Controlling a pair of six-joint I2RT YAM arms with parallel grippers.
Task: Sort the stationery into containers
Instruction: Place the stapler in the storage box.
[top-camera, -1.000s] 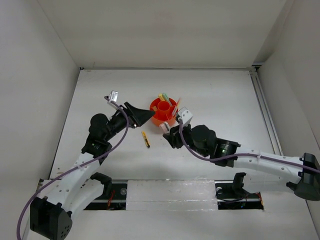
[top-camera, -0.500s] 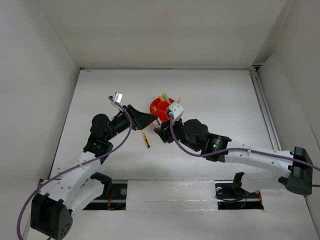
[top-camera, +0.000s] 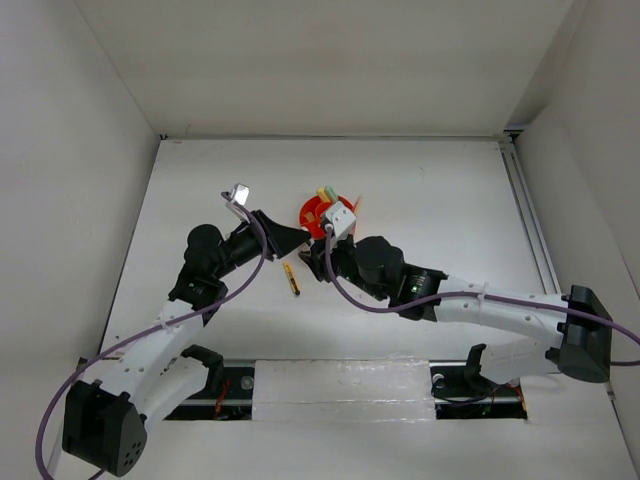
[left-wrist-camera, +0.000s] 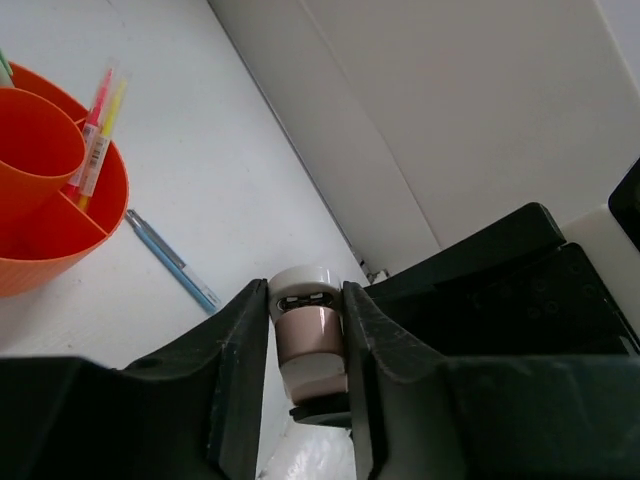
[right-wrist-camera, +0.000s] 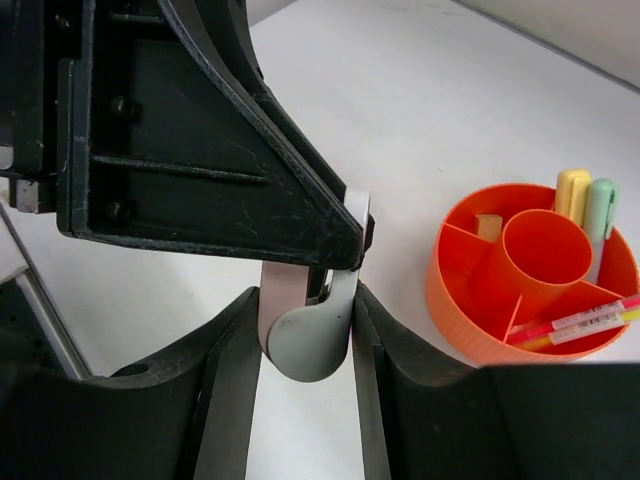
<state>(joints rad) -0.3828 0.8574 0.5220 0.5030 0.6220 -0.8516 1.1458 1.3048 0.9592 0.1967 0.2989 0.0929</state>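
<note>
A pink-white mini stapler hangs in the air between both grippers. My left gripper (left-wrist-camera: 307, 290) is shut on it, both jaws pressing its sides. From the opposite side my right gripper (right-wrist-camera: 305, 300) is also shut on the stapler (right-wrist-camera: 310, 345). The two grippers meet tip to tip, left gripper (top-camera: 301, 239) and right gripper (top-camera: 315, 256), just in front of the orange organizer tub (top-camera: 312, 211). The tub (right-wrist-camera: 470, 320) holds yellow and green markers (right-wrist-camera: 586, 195), thin red and yellow pens (right-wrist-camera: 585, 322) and a tan eraser (right-wrist-camera: 489, 226). A yellow-black pen (top-camera: 291, 279) lies on the table.
A grey-blue pen (left-wrist-camera: 170, 260) lies on the table beside the tub (left-wrist-camera: 95, 215). White walls close the table on the left, back and right. The right arm stretches across the table from the lower right.
My right gripper carried the stapler leftward from beside the tub to the left gripper. The left gripper went from open to shut on the stapler.
</note>
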